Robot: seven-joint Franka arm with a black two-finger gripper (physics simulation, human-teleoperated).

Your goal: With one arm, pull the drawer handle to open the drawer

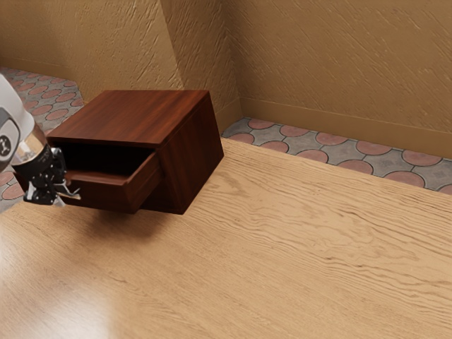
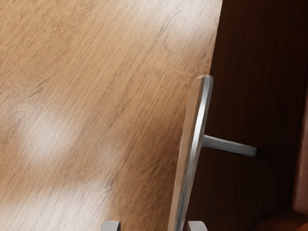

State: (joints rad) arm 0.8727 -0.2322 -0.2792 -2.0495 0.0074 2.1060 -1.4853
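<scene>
Handle (image 2: 192, 154), grey metal bar, runs between the claw's (image 1: 58, 193) parted fingers; one tip stands clear, so no clamp. Drawer (image 1: 113, 185) partly out of cabinet (image 1: 148, 116), 9 o'clock on tabletop (image 1: 296, 247). Step: mid-pull, by the look. Next likely needs a firm hook and a straight draw toward 8 o'clock.

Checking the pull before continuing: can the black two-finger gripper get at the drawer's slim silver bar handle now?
Probably yes: the slim silver bar handle sits inside the open black two-finger gripper, with nothing between them.
</scene>
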